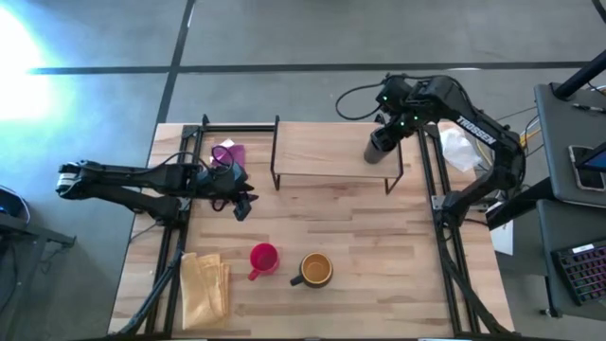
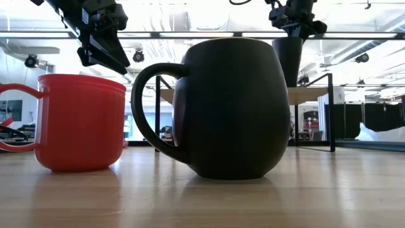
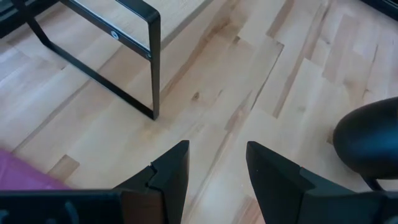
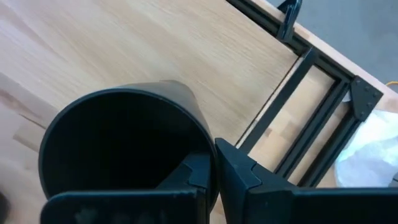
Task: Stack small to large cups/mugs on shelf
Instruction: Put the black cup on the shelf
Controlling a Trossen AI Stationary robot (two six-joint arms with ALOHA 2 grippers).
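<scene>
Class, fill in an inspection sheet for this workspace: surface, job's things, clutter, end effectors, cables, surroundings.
Surface: light-wood table.
Job's things: black cup at the right end of the shelf; red mug and dark mug on the table near its front edge.
Clutter: tan cloth; purple item.
End effectors: right end effector shut on the black cup's rim; left end effector open, empty, above the table.
Cables: black cable behind the table.
Surroundings: keyboard on the right.
</scene>
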